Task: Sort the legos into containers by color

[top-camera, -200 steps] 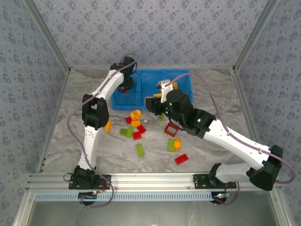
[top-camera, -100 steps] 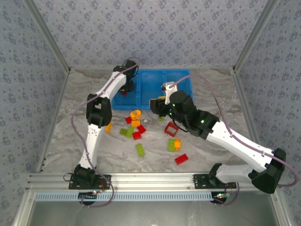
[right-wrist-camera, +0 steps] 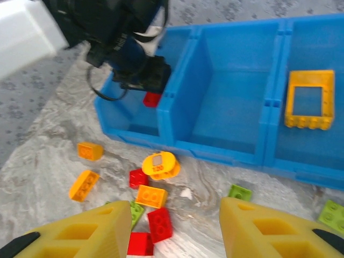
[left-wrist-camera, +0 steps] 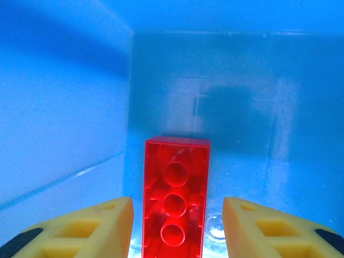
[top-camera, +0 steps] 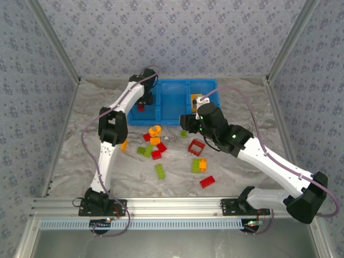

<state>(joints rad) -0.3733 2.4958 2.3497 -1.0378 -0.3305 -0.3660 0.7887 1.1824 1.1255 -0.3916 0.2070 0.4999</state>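
Left hand (left-wrist-camera: pixel 177 215): spread wide, gripping nothing, down inside the left compartment of the tray (left-wrist-camera: pixel 64 107).
Red brick (left-wrist-camera: pixel 176 196): on the compartment floor between that hand's fingers, clear of both, long axis pointing straight ahead.
Right hand (right-wrist-camera: pixel 174 215): wide open, empty, over the counter (right-wrist-camera: pixel 32 161).
Loose bricks (right-wrist-camera: pixel 160 223): beneath and just ahead of the right hand, the nearer one; red, orange and green crowded together.
Front wall: beyond the pile, a rim to clear.
Orange frame (right-wrist-camera: pixel 306 123): ahead-right, in the right compartment.
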